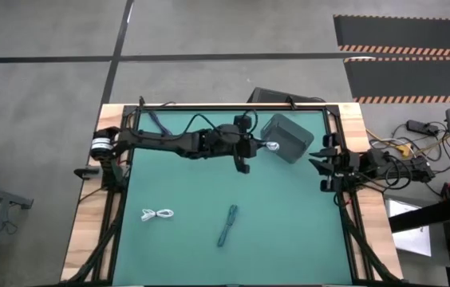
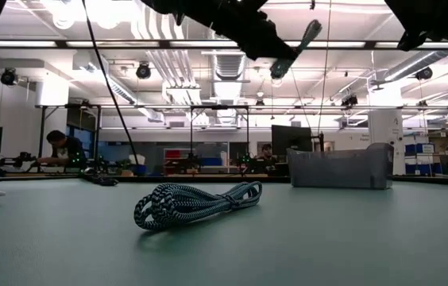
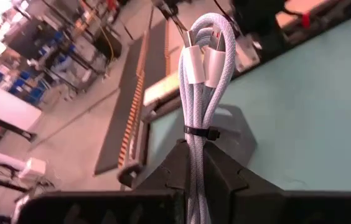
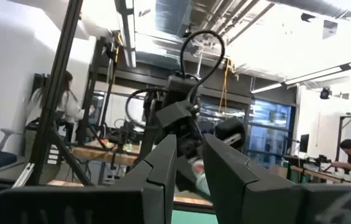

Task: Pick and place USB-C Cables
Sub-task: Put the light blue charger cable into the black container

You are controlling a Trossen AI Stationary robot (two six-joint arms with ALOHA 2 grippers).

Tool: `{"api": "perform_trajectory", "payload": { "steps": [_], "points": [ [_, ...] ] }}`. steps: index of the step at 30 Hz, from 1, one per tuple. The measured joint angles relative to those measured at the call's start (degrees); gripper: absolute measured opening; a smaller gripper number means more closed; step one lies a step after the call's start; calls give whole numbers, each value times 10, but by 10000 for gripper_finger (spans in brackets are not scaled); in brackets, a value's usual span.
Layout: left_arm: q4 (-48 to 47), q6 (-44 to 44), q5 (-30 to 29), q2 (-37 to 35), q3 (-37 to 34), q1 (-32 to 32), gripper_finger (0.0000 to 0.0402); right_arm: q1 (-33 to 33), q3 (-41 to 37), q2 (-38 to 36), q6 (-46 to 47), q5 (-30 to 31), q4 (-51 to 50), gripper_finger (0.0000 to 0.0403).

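My left gripper (image 1: 250,150) hovers over the middle far part of the table, just left of the grey bin (image 1: 289,137), shut on a white USB-C cable bundle (image 3: 201,93). A second white bundle (image 1: 157,214) lies flat on the mat near the left. The teal bundle (image 1: 227,225) lies flat near the middle of the near edge and is closest in the low view (image 2: 196,202). The dark blue bundle lies at the mat's far left corner, partly behind my left arm. My right gripper (image 4: 189,165) waits at the table's right edge (image 1: 325,163), open by a narrow gap and holding nothing. My left gripper pinches the white bundle between its two fingers (image 3: 225,174), just behind the black tie (image 3: 200,132) that binds the strands. The fingers lie along the bundle. Its looped end with the connectors (image 3: 195,62) sticks out past the fingertips, lifted clear of the mat.
The grey bin (image 2: 341,167) stands on the mat's far right part, right beside the held cable. Black frame rails and robot wiring run along the table edges (image 1: 121,159). People sit at desks in the room beyond (image 2: 65,149).
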Motion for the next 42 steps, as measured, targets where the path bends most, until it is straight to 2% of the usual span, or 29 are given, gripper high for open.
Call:
{"api": "perform_trajectory", "payload": {
  "steps": [15,20,26,31,42],
  "points": [
    [3,4,60,15,65,27,8,0,0,-13,0,-1,19,68],
    [-13,8,77,68,116,36,8,0,0,-16,-3,-1,34,68],
    [-38,35,79,153,216,48,8,0,7,-15,-8,-1,36,68],
    [-83,56,80,205,286,60,8,0,13,-16,0,-25,30,68],
    [-166,65,119,242,315,89,8,0,24,-15,12,-45,29,68]
  ]
}}
